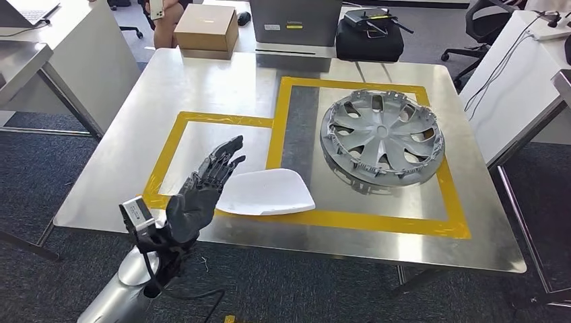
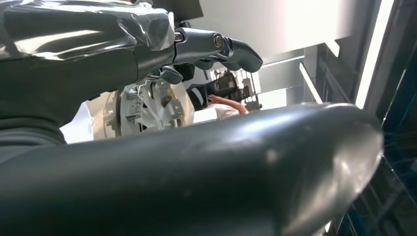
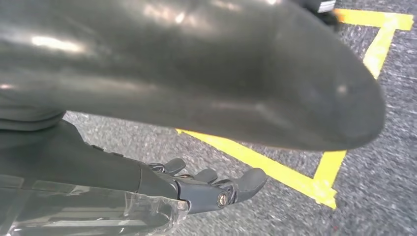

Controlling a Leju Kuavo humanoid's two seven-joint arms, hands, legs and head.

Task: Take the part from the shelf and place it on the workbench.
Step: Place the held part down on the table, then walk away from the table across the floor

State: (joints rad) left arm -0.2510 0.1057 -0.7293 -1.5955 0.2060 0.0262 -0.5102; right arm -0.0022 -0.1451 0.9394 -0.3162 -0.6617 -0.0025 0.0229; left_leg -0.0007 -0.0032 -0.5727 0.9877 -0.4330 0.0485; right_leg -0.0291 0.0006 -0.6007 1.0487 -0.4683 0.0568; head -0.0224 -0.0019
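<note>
From the head view, the left hand (image 1: 202, 188) hovers over the near left part of the steel surface (image 1: 222, 87), fingers stretched out and apart, holding nothing. Its fingertips reach just beside a white part (image 1: 266, 193) that lies flat on the surface across the yellow tape (image 1: 377, 221) along the near edge. A grey wheel cover (image 1: 382, 139) rests inside the larger taped square, well apart from the hand. A cardboard box (image 1: 207, 29) sits beyond the far edge. In the left wrist view, the left hand's fingers (image 2: 236, 49) extend straight, with the wheel cover (image 2: 147, 105) behind them. In the right wrist view, the right hand (image 3: 206, 189) hangs above grey carpet (image 3: 373, 162) marked with yellow tape lines, fingers stretched out and apart, empty.
</note>
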